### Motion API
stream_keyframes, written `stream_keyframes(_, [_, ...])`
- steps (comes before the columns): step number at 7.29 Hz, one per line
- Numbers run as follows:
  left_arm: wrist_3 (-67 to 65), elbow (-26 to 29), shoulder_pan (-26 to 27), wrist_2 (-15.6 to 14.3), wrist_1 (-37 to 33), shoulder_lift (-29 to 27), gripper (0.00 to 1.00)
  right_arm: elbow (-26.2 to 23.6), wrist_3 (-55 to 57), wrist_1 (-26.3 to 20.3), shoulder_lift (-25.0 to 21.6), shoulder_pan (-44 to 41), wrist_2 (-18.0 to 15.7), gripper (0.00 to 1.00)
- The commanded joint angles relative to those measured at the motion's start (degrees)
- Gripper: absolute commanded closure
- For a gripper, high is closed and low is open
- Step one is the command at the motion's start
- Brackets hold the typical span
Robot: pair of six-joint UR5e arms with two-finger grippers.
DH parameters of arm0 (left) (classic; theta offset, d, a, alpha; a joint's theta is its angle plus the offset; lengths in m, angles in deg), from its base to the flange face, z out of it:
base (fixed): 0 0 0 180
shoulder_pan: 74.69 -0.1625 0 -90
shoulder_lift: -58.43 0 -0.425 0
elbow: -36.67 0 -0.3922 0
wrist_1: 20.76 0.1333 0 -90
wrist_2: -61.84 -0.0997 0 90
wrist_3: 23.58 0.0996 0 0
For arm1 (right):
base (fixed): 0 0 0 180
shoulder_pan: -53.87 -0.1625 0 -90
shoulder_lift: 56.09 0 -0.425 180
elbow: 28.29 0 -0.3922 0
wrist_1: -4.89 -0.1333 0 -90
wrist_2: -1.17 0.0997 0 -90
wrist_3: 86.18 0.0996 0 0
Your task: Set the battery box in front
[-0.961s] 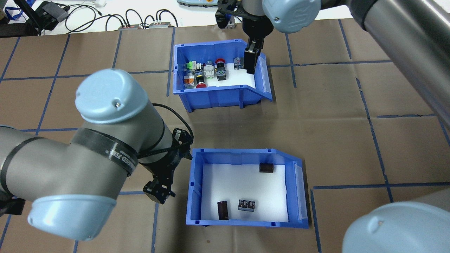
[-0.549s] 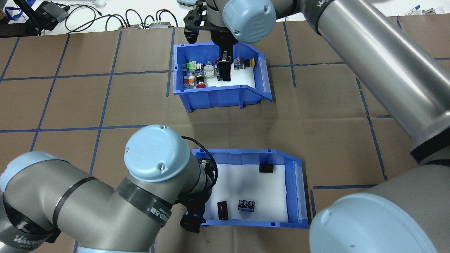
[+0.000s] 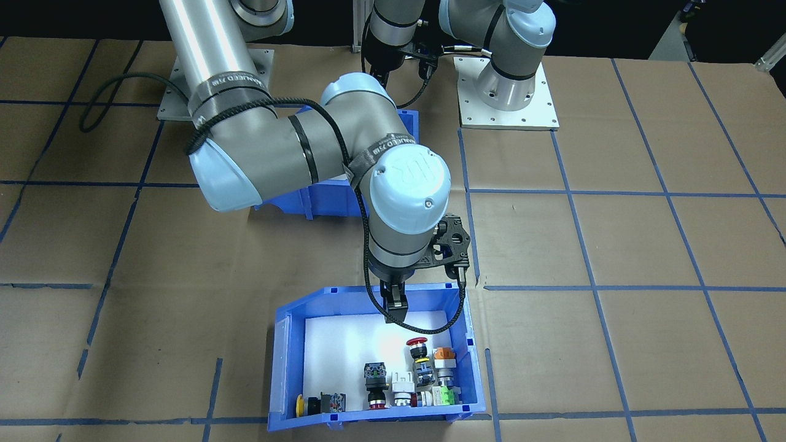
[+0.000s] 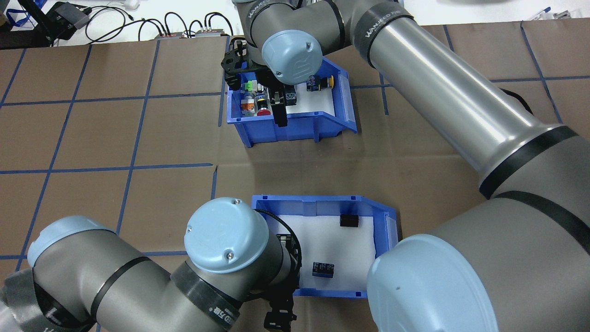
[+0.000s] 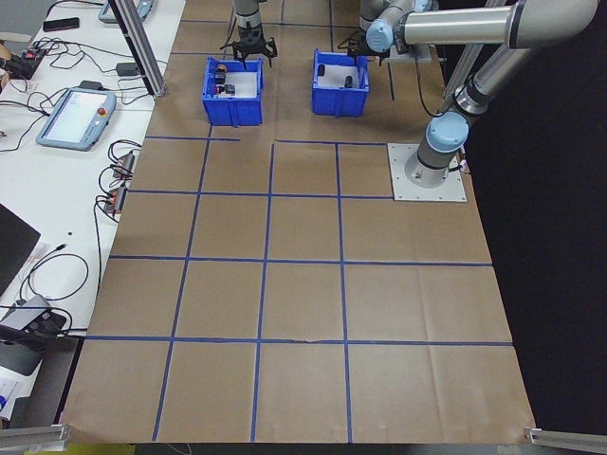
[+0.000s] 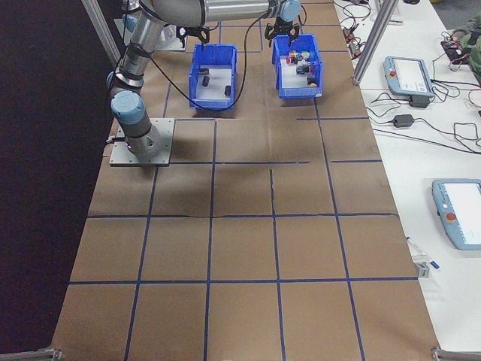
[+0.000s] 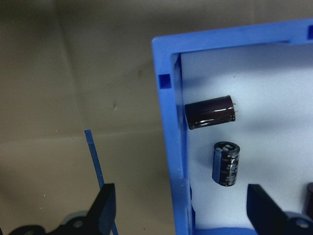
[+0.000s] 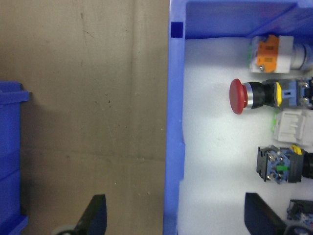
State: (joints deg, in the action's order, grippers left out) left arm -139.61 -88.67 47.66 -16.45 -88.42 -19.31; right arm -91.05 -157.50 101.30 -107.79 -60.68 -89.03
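Note:
The battery box (image 4: 318,199) is the blue bin with white foam nearer the robot, holding dark cylinders (image 4: 349,220). It shows partly behind the right arm in the front view (image 3: 331,199). My left gripper (image 7: 183,210) is open, its fingers astride the box's blue wall (image 7: 171,122) near a corner, with two cylinders (image 7: 210,111) just inside. In the overhead view the left gripper (image 4: 276,318) sits at the box's near left corner. My right gripper (image 8: 177,218) is open astride the robot-side wall of the switch bin (image 8: 175,122), also seen from the front (image 3: 393,310).
The switch bin (image 4: 295,127) with colourful buttons stands farther from the robot, a bare strip of brown paper between the two bins. Cables and boxes (image 4: 184,27) lie beyond the table's far edge. Both large arms hang over the bins.
The left arm swung right and nearer the robot, bringing its gripper to the battery box's near corner. The right gripper moved left and toward the robot, from inside the switch bin to its wall.

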Motion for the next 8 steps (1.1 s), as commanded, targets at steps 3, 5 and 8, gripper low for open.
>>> stream_keyframes(3, [-2.79, -5.87, 1.40, 0.07, 9.12, -0.57, 0.04, 0.19, 0.74, 3.24, 4.75, -1.72, -0.24, 0.40])
stream_keyframes(5, [-3.32, -6.58, 1.84, -0.19, 11.48, -3.44, 0.05, 0.36, 0.56, 4.23, 4.67, -1.81, -0.42, 0.76])
stream_keyframes(8, [-6.58, -6.58, 4.21, -1.85, 22.13, -10.06, 0.22, -0.07, -0.14, 3.88, 2.13, -1.29, -2.34, 0.91])
